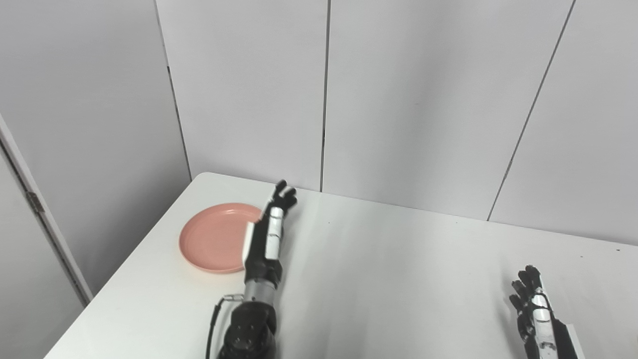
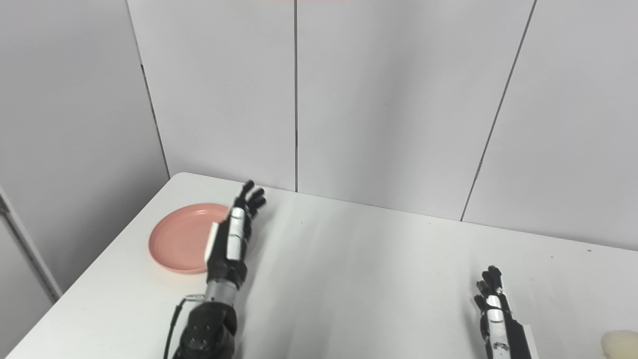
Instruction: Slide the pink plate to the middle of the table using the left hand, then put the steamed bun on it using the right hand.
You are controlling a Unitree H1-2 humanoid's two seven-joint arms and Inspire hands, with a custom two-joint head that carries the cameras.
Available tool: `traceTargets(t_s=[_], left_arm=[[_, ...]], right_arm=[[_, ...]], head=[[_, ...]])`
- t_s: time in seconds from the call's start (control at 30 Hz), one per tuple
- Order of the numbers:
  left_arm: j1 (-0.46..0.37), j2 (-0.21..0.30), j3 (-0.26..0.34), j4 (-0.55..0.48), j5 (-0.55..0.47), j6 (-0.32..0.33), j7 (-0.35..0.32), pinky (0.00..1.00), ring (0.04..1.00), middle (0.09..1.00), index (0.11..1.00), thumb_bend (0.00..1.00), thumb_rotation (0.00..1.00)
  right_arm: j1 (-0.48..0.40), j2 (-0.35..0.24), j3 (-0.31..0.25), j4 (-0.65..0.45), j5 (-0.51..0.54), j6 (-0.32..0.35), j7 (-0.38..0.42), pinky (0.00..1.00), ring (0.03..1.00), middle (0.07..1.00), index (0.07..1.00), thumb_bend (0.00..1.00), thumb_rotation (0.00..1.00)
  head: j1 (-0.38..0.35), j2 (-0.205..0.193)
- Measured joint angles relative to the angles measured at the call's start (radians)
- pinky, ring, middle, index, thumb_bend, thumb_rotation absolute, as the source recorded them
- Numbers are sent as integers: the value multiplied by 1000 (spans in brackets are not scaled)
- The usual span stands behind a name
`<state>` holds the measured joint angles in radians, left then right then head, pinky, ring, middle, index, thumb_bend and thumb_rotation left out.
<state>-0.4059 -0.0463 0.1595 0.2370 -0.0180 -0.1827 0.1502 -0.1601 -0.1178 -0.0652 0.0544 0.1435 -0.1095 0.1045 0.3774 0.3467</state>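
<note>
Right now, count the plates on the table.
1: the pink plate lies near the table's far-left corner, beside the left hand. None seems hidden.

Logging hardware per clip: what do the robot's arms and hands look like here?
Both hands, left hand and right hand, have black fingers and white plates along the back. The left wrist has a silver metal cuff above a black forearm, with a thin black cable looping beside it.
</note>
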Motion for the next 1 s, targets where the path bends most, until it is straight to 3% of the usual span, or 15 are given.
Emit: traceTargets(t_s=[0.23, 0.47, 0.73, 1.0], left_arm=[[-22, 52, 67, -16, -60, 6, 9, 994, 868, 864, 866, 752, 1000], [-26, 88, 114, -44, -70, 38, 51, 902, 814, 810, 819, 715, 1000], [-55, 163, 174, 52, -69, 5, 94, 805, 784, 791, 799, 674, 1000], [-68, 219, 208, 130, -101, -4, 102, 919, 817, 807, 820, 634, 1000]], right_arm=[[4, 0, 2, -7, 3, 9, 1, 1000, 1000, 1000, 1000, 310, 999], [8, 3, 2, -15, 3, 19, -2, 1000, 1000, 1000, 1000, 279, 998], [13, 6, 3, -22, 7, 21, -1, 1000, 1000, 1000, 1000, 279, 998], [14, 7, 3, -23, 2, 21, -5, 1000, 1000, 1000, 1000, 301, 982]], head=[[3, 3], [3, 5], [2, 3], [6, 3]])
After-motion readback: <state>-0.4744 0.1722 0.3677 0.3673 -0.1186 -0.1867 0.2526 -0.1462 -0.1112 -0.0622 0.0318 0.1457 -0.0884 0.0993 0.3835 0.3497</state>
